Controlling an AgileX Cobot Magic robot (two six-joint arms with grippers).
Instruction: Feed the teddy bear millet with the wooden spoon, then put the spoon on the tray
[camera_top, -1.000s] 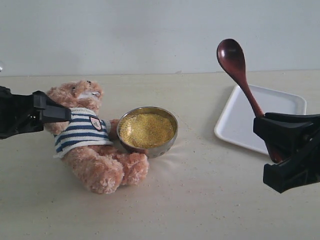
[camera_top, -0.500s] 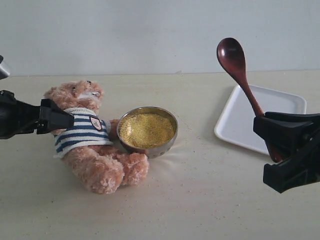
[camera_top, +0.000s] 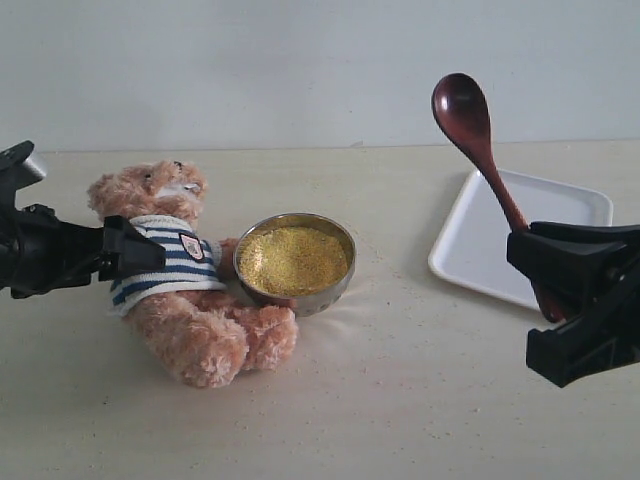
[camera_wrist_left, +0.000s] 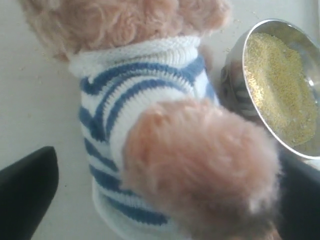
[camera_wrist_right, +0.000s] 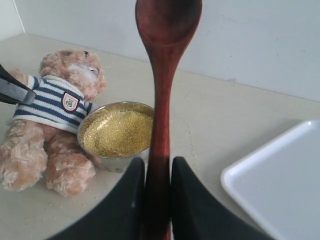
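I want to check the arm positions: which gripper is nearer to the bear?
Left. The left gripper is at the bear, a finger on each side. The right gripper is far beyond the bowl, holding the spoon near the tray.

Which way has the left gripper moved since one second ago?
Yes: the left gripper moved rightward toward the metal bowl, across the teddy bear's shirt.

Light-brown teddy bear in navy-and-white stripes, golden millet, silver bowl, reddish-brown wooden spoon; white tray
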